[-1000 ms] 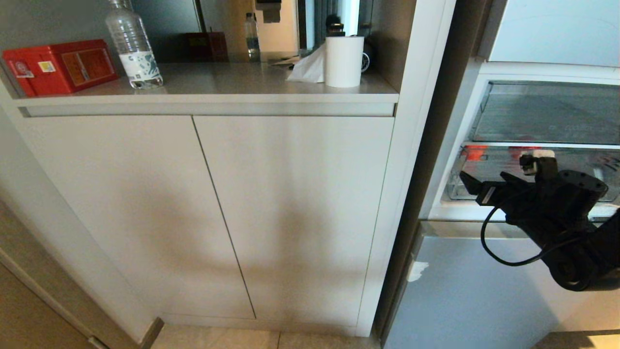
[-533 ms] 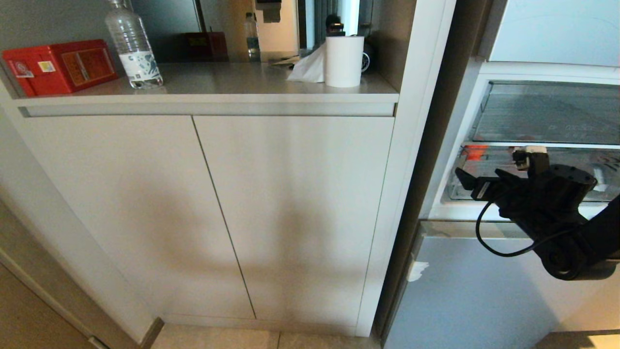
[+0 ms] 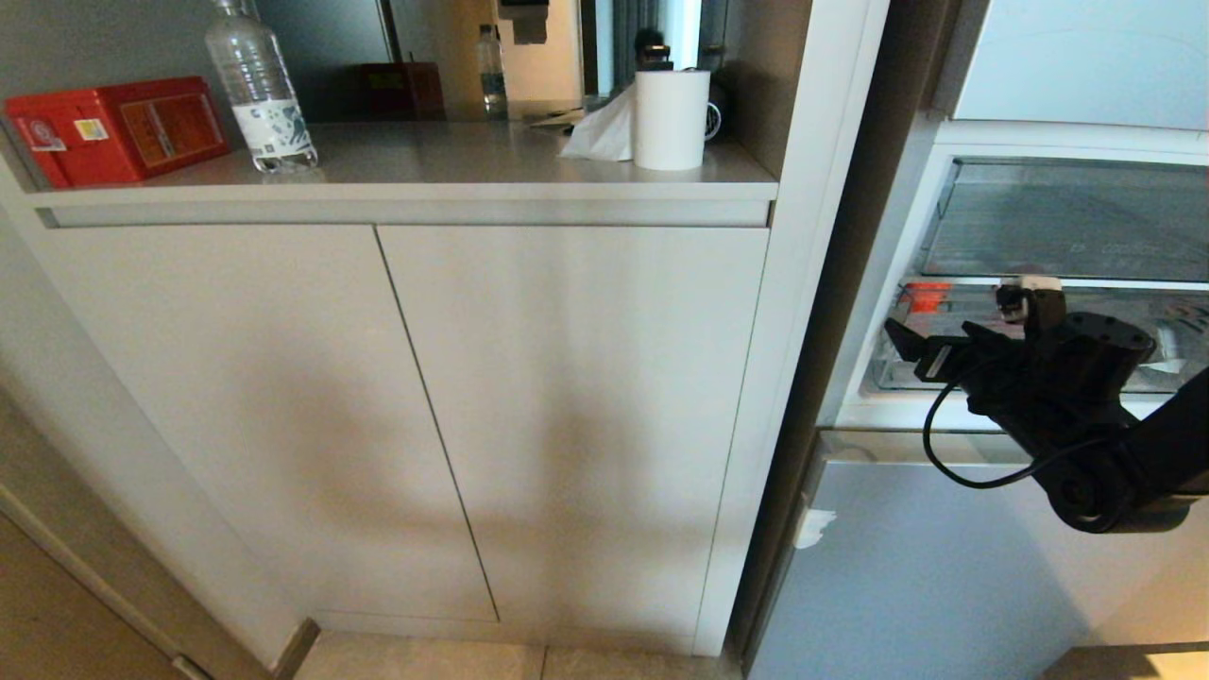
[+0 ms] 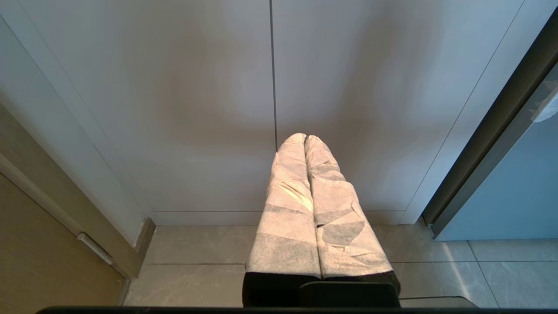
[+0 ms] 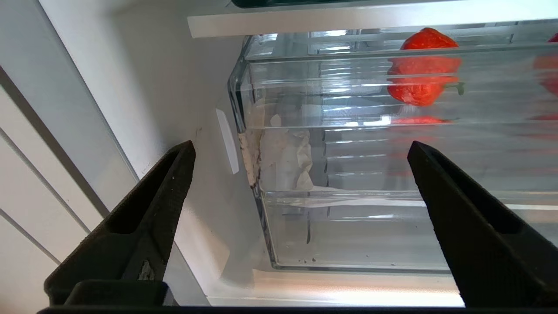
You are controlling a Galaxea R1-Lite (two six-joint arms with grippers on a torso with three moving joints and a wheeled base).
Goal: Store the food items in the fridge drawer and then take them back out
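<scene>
Right wrist view, right gripper (image 5: 301,152) spread wide before the fridge drawer (image 5: 348,226), nothing grasped, red food item (image 5: 420,89) seen inside, left gripper (image 4: 306,138) clenched empty by the white cabinet (image 4: 174,109).

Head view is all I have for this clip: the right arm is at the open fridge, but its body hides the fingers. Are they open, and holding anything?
Observer: The right gripper is open with nothing between its fingers, aimed at the clear fridge drawer.
Operator: Is food in that drawer?
Observer: Yes. A red tomato-like piece sits toward its back, and a second red piece shows at the frame edge.
Operator: And the left arm?
Observer: The left gripper is shut, its wrapped fingers pressed together, facing the white cabinet doors above the tiled floor.
</scene>
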